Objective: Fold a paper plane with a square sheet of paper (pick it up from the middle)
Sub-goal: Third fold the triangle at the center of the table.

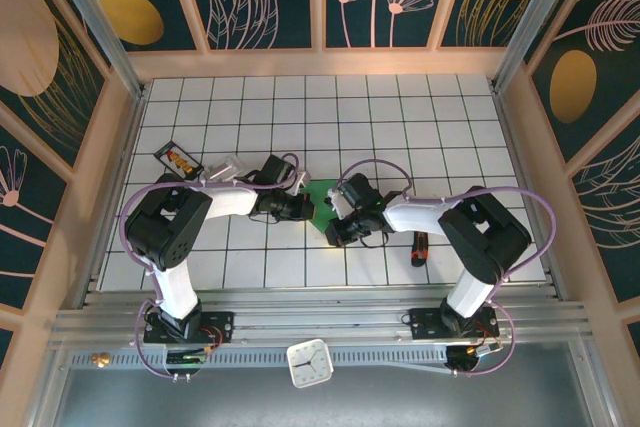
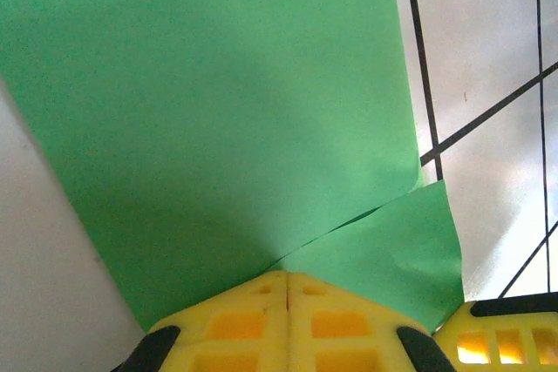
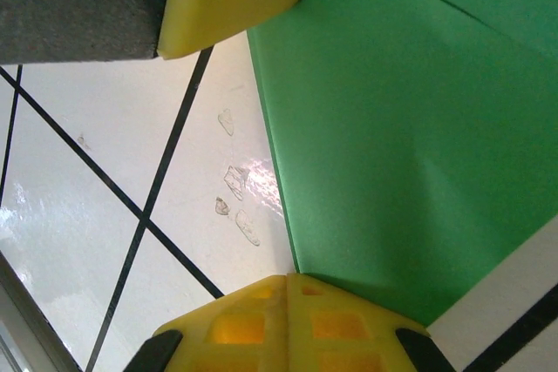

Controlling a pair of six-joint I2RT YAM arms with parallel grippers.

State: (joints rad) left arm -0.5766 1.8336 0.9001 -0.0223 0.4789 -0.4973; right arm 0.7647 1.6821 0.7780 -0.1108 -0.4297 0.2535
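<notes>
Centrally, one sheet (image 1: 322,194) lies creased; left gripper (image 2: 288,278) and right gripper (image 3: 288,278), two in all, touch it, jaws together.

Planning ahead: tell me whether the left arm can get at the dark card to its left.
Probably not yet. The left claw is shut on the green paper, which the right claw also pinches. The card lies uncovered near the left arm's elbow, so reach looks fine once it lets go.
</notes>
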